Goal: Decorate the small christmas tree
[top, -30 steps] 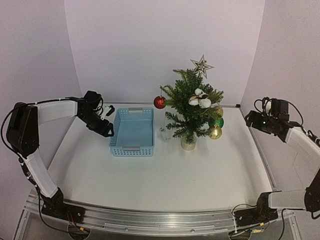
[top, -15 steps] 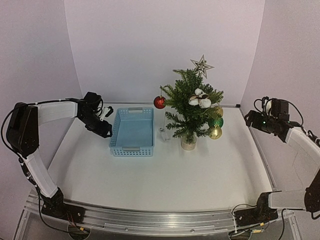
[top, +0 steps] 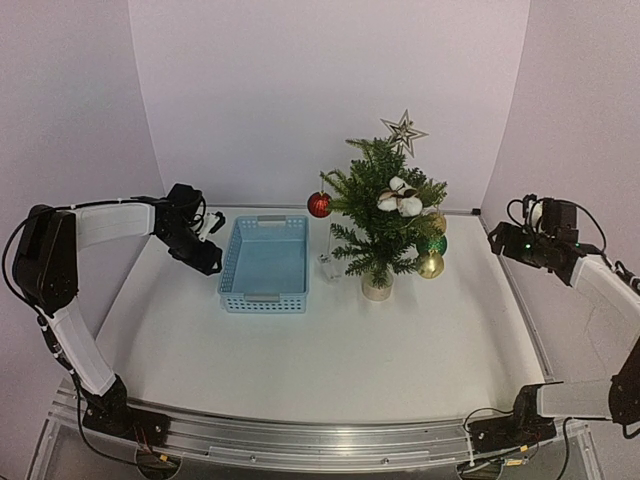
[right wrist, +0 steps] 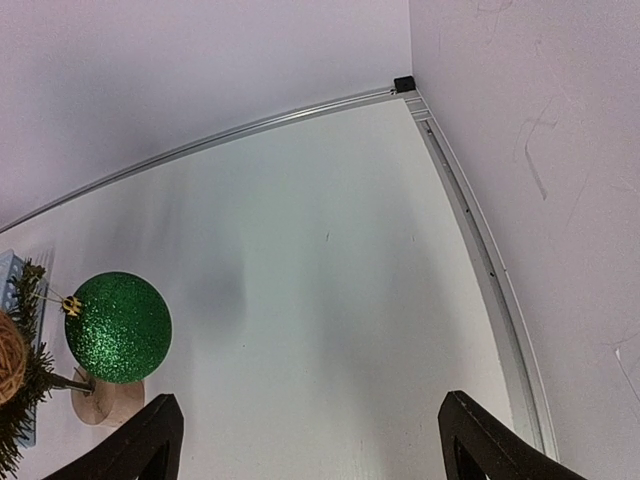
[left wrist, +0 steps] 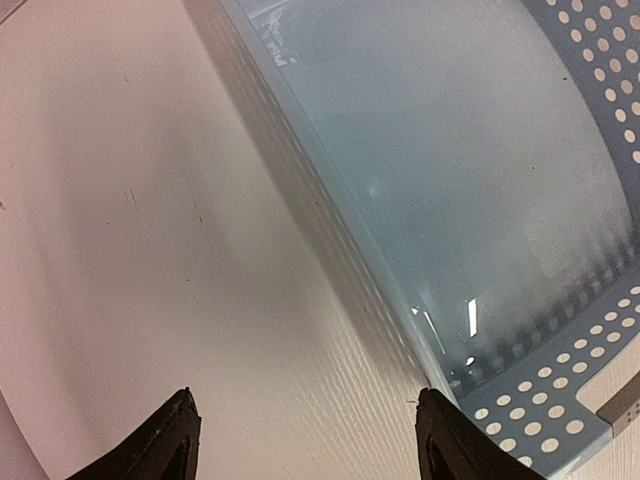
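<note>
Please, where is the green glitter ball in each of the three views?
Top external: the green glitter ball hangs on the right side of the small christmas tree, above a gold ball.
Left wrist: not in it.
Right wrist: lower left.
Shared landmark: the tree's wooden base, in top and right wrist views.

Glittery green bauble (right wrist: 118,326), glossy perforated plastic basket (left wrist: 560,400), pale wooden tree base (right wrist: 105,396), matt white table (top: 330,350)

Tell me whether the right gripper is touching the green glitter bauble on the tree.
Apart. The top view shows bare table between the right gripper and the green glitter bauble; its jaws stand open.
</note>
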Controlling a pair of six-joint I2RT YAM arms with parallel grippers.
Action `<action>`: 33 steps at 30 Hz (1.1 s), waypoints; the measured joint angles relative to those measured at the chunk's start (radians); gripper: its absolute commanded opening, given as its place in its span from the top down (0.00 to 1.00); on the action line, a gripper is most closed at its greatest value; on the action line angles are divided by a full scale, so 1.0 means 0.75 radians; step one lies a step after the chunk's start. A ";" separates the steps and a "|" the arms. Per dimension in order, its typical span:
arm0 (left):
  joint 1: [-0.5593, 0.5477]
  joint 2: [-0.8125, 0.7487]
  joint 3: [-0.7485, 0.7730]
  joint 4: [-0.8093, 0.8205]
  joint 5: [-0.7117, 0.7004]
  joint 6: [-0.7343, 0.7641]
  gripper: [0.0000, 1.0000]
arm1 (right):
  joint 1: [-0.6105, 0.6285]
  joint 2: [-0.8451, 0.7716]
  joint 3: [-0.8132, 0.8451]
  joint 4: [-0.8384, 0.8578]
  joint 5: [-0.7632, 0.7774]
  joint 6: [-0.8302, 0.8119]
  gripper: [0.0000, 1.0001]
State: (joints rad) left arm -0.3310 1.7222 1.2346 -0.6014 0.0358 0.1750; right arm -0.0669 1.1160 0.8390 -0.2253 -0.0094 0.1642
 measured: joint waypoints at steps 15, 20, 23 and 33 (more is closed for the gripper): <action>-0.031 -0.001 0.029 -0.014 0.161 -0.030 0.23 | 0.000 -0.001 -0.025 0.000 -0.019 -0.004 0.12; -0.043 -0.001 0.029 -0.013 0.170 -0.037 0.23 | 0.000 -0.007 -0.026 0.000 -0.024 -0.004 0.12; -0.043 0.006 0.029 -0.012 0.147 -0.038 0.23 | 0.000 -0.010 -0.026 0.001 -0.024 -0.004 0.12; -0.043 0.052 0.028 -0.012 0.049 -0.037 0.24 | 0.000 -0.011 -0.026 0.001 -0.027 -0.008 0.12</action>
State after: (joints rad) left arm -0.3630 1.7611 1.2552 -0.6106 0.0728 0.1471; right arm -0.0669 1.1080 0.8196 -0.2245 -0.0295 0.1582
